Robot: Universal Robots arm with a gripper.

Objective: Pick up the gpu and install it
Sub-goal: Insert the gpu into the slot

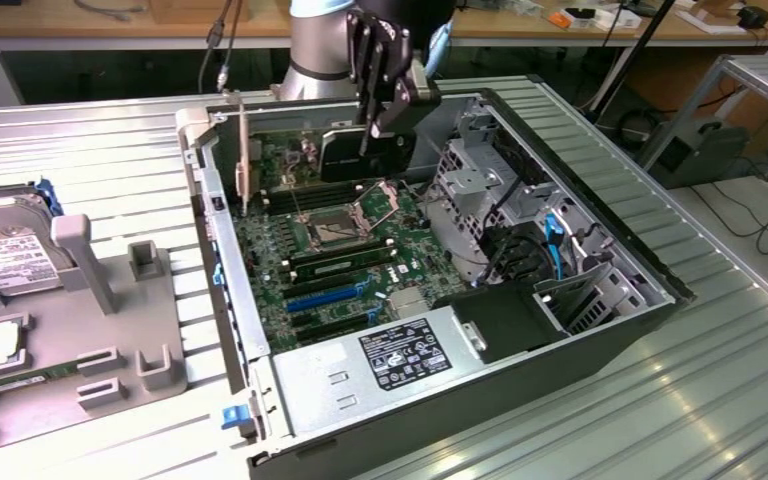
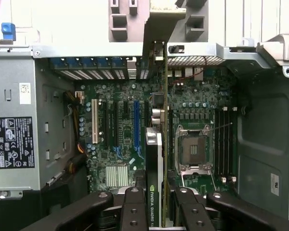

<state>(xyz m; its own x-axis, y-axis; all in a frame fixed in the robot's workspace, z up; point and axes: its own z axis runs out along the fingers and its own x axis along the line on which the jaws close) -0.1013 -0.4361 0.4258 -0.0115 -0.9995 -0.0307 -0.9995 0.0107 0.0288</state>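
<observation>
Workshop bkgd: wooden benches w/ cables at the back. In front, a ribbed metal desk [image 1: 104, 150] carries an open PC case [image 1: 611, 215] laid on its side.

Claw [image 1: 381, 125] hangs over the case's far end, fingers [image 2: 135, 211] pinched narrow on the gpu [image 1: 357, 155], one set each side of the card.

Gpu: slim, flat, black, held on edge above the mobo [image 1: 291, 250]. Its dark cooler face shows in the exterior view. The wrist view sees it edge-on, w/ white "NVIDIA QUADRO" lettering near the claw. A narrow silver bracket [image 2: 161, 24] sits at its far end, up by the case's rear wall. Can't tell if its lower edge touches a slot.

In the wrist view the card runs between the blue PCIe slot [image 2: 136, 122] and the open CPU socket [image 2: 192, 149]. A white slot [image 2: 94, 120] lies beyond the blue one, and RAM slots [image 2: 224, 139] are on the socket's other side.

PSU [image 1: 384, 360] w/ black label is at the case's near end, drive cage [image 1: 478, 170] toward the exterior view's right.

Close beside the case at the exterior view's left is a grey fixture tray [image 1: 117, 290], holding a silver hard drive [image 1: 4, 250] w/ white label.
</observation>
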